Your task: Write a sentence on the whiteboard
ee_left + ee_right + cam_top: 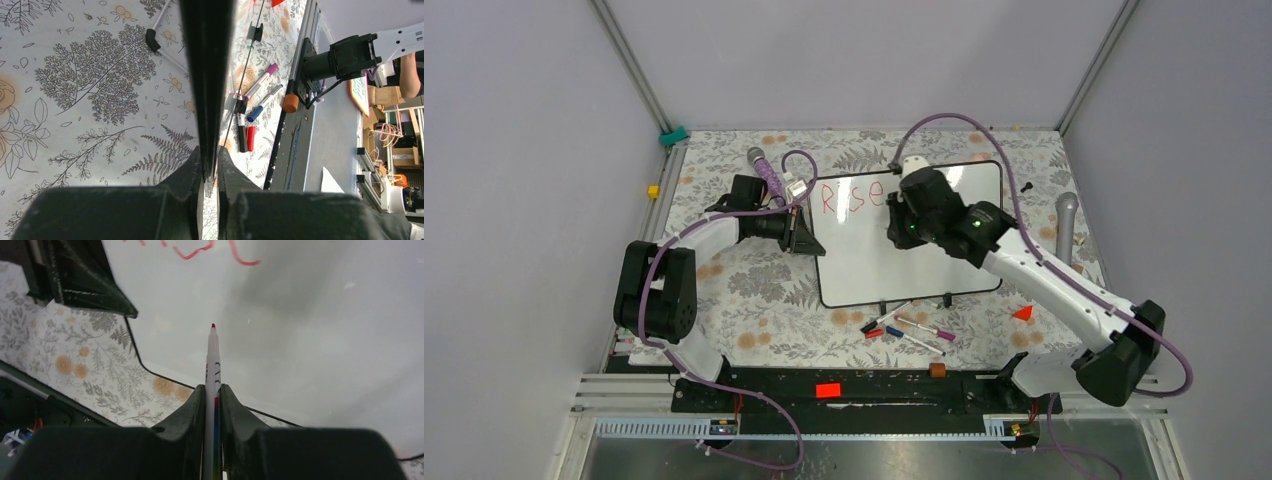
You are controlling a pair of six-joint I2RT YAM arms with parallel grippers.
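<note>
The whiteboard lies on the floral cloth at the table's middle. Red letters reading "Rise" stand at its top left; their lower strokes show in the right wrist view. My left gripper is shut on the whiteboard's left rim, seen edge-on as a black bar between the fingers. My right gripper is shut on a white marker with a red tip, pointing down at the board right of the word. I cannot tell if the tip touches.
Several loose markers and caps lie below the board's near edge, also in the left wrist view. A grey microphone lies at the right and a purple-wrapped one at the back left. A red triangle lies at the right.
</note>
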